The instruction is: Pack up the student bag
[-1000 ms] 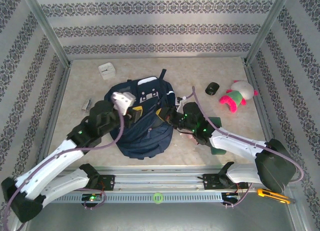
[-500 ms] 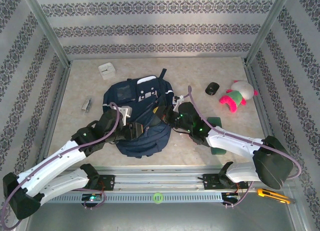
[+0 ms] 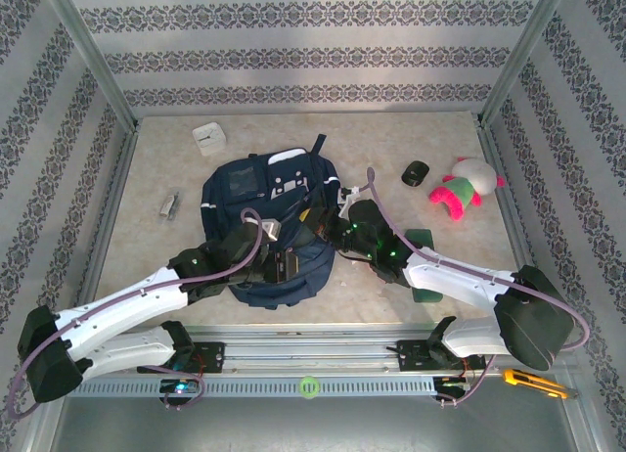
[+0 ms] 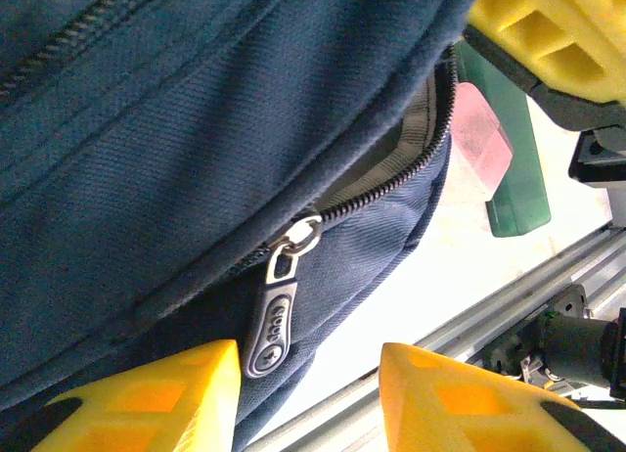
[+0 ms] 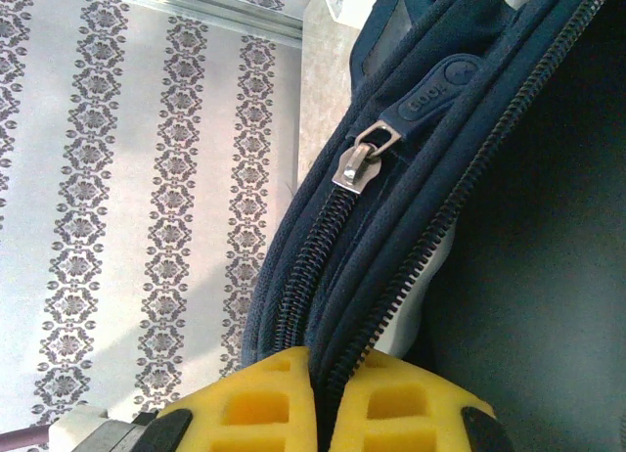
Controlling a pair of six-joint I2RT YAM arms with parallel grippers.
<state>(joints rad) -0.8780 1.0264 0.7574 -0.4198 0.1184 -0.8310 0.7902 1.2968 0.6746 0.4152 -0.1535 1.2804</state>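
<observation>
Observed: left gripper [image 4: 305, 362] fingers spread, with the zipper pull [image 4: 272, 320] between them, against one finger. Right gripper [image 5: 328, 366] fingers pressed together, pinching the zippered edge of the student bag [image 3: 245, 186], which lies directly ahead of both grippers.
</observation>
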